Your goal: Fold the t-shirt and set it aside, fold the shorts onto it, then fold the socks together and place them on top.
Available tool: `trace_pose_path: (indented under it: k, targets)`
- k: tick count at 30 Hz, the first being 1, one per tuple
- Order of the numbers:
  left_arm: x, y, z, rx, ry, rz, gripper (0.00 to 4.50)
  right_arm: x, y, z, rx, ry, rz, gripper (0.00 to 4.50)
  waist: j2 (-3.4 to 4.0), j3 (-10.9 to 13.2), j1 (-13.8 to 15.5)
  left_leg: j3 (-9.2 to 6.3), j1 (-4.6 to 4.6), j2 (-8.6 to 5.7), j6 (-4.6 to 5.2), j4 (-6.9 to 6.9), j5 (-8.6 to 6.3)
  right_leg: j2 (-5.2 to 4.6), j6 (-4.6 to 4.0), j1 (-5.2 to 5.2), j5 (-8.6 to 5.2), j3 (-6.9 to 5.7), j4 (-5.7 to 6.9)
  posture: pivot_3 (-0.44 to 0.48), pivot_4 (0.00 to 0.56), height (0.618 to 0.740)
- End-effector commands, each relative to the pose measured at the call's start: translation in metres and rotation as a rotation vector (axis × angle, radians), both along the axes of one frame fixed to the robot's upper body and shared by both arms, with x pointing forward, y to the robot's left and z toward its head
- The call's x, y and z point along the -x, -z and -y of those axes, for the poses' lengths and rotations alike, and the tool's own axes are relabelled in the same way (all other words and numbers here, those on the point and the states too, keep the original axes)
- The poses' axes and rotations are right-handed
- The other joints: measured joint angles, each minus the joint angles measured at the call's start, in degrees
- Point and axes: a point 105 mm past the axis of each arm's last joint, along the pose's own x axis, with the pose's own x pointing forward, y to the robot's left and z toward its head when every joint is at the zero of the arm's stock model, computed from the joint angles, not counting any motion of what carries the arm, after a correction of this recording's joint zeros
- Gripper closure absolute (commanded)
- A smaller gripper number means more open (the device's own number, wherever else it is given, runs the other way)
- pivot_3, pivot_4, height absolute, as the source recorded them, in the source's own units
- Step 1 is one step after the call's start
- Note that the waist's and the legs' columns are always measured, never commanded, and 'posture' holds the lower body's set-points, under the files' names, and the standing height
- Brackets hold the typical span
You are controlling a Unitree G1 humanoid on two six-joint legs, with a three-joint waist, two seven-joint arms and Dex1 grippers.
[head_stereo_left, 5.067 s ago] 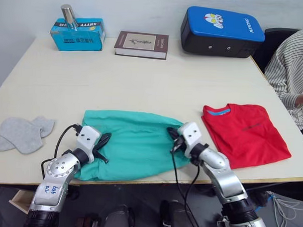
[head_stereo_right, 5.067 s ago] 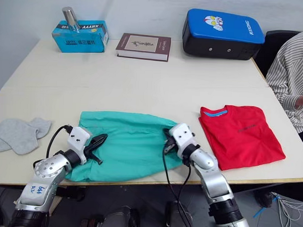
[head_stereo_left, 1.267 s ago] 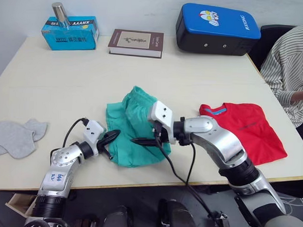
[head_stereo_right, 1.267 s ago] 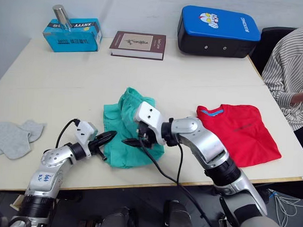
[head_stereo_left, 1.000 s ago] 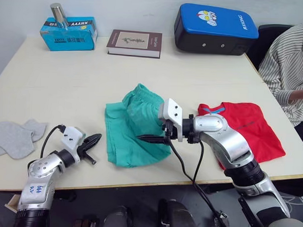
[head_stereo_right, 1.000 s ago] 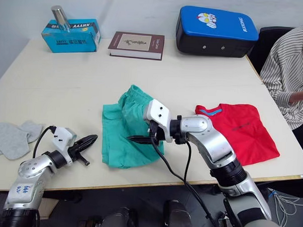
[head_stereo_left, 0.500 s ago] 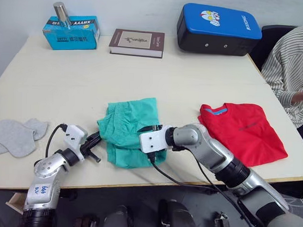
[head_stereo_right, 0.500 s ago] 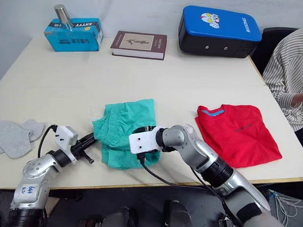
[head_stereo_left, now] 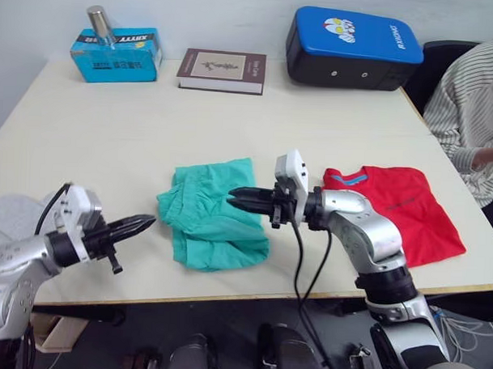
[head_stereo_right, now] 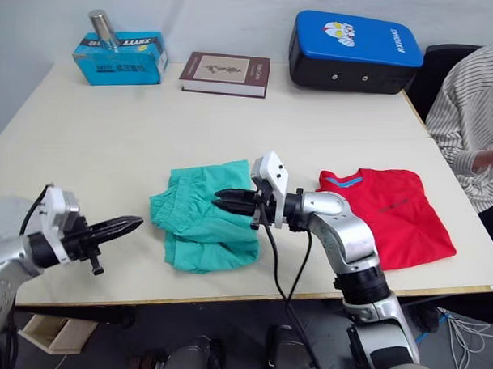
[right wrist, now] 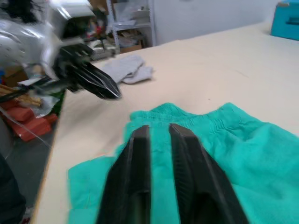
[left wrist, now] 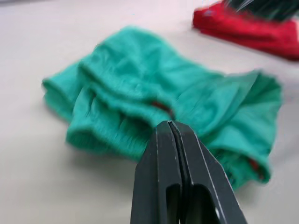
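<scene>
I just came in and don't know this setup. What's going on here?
A two-armed robot is folding laundry on a table. The teal-green fabric shorts lie folded into a loose bundle, beside the folded bright red t-shirt, not on it. The right pincer hovers over the shorts, slightly open and empty. The left pincer is shut and empty, off to their left. Light grey socks lie unfolded.
</scene>
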Motion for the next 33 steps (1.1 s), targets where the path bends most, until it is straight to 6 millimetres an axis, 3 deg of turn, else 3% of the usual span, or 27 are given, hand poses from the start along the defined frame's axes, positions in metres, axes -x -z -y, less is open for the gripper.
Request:
trace_pose_path:
  k: [1, 6, 9, 15, 19, 21, 25, 28, 33]
  targets:
    - [-0.021, -0.022, 0.036, 0.035, 0.106, 0.065, 4.50, -0.013, 0.028, -0.013, 0.127, 0.049, 0.132, 4.45, -0.02, 0.00, 0.15, -0.02, -0.06, -0.03, -0.16, 0.00, 0.11, 0.00, 0.00, -0.01, 0.00, -0.04, -0.01, 0.000, 0.150, 0.740]
    - [-0.081, -0.011, 0.073, -0.025, 0.056, 0.146, 4.50, -0.001, 0.062, -0.022, 0.220, -0.030, 0.216, 4.45, -0.04, 0.01, -0.36, 0.23, -0.12, -0.08, -0.01, 0.05, 0.22, 0.10, 0.08, -0.04, 0.04, 0.04, 0.16, 0.000, 0.150, 0.740]
    - [-0.103, 0.011, 0.091, -0.042, 0.045, 0.109, 4.50, 0.002, 0.072, -0.020, 0.239, -0.041, 0.224, 4.45, -0.07, 0.03, -0.66, 0.34, -0.16, -0.02, 0.00, 0.10, 0.22, 0.26, 0.10, -0.07, 0.04, 0.09, 0.11, 0.000, 0.150, 0.740]
    - [-0.132, 0.047, 0.093, -0.097, -0.085, 0.082, 4.50, 0.021, 0.068, -0.010, 0.229, -0.130, 0.228, 4.45, -0.13, 0.07, -0.85, 0.34, -0.12, 0.11, -0.09, 0.22, 0.26, 0.37, 0.10, -0.11, 0.03, 0.16, 0.06, 0.000, 0.150, 0.740]
    - [-0.129, 0.043, 0.090, -0.077, -0.071, 0.152, 4.50, 0.033, 0.065, 0.003, 0.236, -0.175, 0.186, 4.45, -0.15, 0.07, -0.72, 0.31, -0.07, 0.11, -0.06, 0.41, 0.24, 0.25, 0.10, -0.10, 0.03, 0.18, 0.22, 0.000, 0.150, 0.740]
    - [-0.118, 0.027, 0.089, 0.005, -0.012, 0.206, 4.50, 0.033, 0.055, 0.007, 0.192, -0.181, 0.163, 4.45, -0.15, 0.07, -0.78, 0.29, -0.06, 0.12, -0.06, 0.41, 0.24, 0.23, 0.10, -0.10, 0.03, 0.17, 0.26, 0.000, 0.150, 0.740]
    - [-0.091, 0.008, 0.076, 0.043, 0.087, 0.257, 4.50, 0.002, 0.027, 0.013, 0.071, -0.041, 0.128, 4.45, -0.18, 0.11, -1.29, 0.30, -0.07, 0.15, -0.09, 0.43, 0.24, 0.23, 0.05, -0.13, 0.01, 0.17, 0.37, 0.000, 0.150, 0.740]
    - [-0.071, 0.015, 0.068, -0.026, 0.130, 0.233, 4.50, -0.027, 0.026, 0.013, 0.044, 0.091, 0.112, 4.45, -0.17, 0.11, -1.45, 0.28, -0.06, 0.15, -0.10, 0.53, 0.25, 0.20, 0.01, -0.14, -0.02, 0.17, 0.51, 0.000, 0.150, 0.740]
    - [-0.061, 0.048, 0.057, -0.122, 0.081, 0.167, 4.50, -0.053, 0.058, 0.014, 0.089, 0.207, 0.074, 4.45, -0.16, 0.12, -1.09, 0.25, -0.06, 0.08, -0.08, 0.50, 0.24, 0.12, -0.06, -0.12, -0.06, 0.17, 0.52, 0.000, 0.150, 0.740]
